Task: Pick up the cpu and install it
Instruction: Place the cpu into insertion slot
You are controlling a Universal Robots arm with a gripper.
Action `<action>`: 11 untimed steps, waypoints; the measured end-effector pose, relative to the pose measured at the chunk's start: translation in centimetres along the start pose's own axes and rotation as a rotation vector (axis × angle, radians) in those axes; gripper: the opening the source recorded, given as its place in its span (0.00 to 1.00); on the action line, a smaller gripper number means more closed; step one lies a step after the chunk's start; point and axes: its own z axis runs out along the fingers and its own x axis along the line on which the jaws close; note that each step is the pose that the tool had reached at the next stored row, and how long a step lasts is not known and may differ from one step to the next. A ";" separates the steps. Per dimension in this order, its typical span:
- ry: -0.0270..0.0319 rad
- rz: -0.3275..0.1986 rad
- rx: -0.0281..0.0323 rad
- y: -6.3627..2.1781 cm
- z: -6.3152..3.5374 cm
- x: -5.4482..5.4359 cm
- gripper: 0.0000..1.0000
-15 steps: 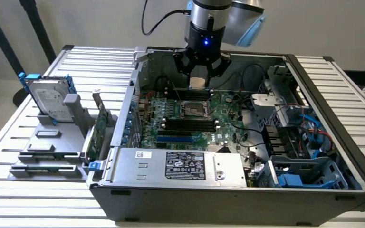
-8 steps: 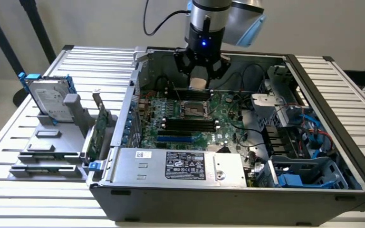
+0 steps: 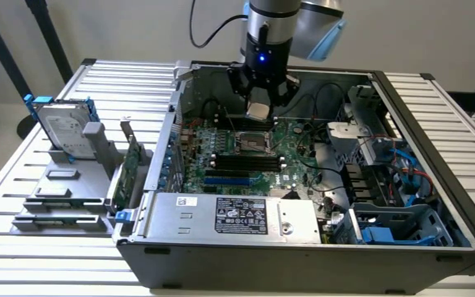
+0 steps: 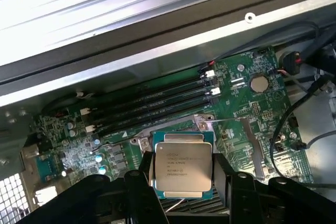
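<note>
The cpu [image 4: 182,164] is a small square chip with a silver-grey metal top, and my gripper [image 4: 182,184] is shut on it, black fingers against two of its opposite edges. In the exterior view the gripper [image 3: 258,105] holds the cpu [image 3: 258,111] in the air inside the open computer case [image 3: 303,260], a little above the green motherboard [image 3: 291,139]. The square socket [image 3: 252,143] with its metal frame lies just below and in front of the chip. Through the wrist view the socket frame [image 4: 202,124] shows behind the chip, beside the black memory slots [image 4: 157,106].
A silver power supply box with a black label [image 3: 242,216] fills the case's front. Cables and blue-clipped drive bays [image 3: 394,226] crowd the exterior view's right. On the slatted table to the left stand a hard drive with blue brackets [image 3: 60,127], grey holders [image 3: 60,204] and an upright green card [image 3: 128,170].
</note>
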 end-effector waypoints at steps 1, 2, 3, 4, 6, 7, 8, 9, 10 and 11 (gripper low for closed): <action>-0.0017 0.018 -0.0003 -0.01 0.05 0.0 0.55; -0.0035 0.036 -0.0007 -0.01 0.10 0.0 0.55; -0.0052 0.054 -0.0012 -0.01 0.16 0.0 0.55; -0.0069 0.072 -0.0015 -0.02 0.21 0.0 0.55; -0.0103 0.108 -0.0022 -0.03 0.30 0.0 0.55; -0.0120 0.126 -0.0026 -0.03 0.35 0.0 0.55; -0.0137 0.144 -0.0028 -0.04 0.40 0.0 0.55; -0.0156 0.163 -0.0033 -0.04 0.46 0.0 0.55; -0.0172 0.181 -0.0037 -0.05 0.51 0.0 0.55; -0.0189 0.198 -0.0040 -0.05 0.55 0.0 0.55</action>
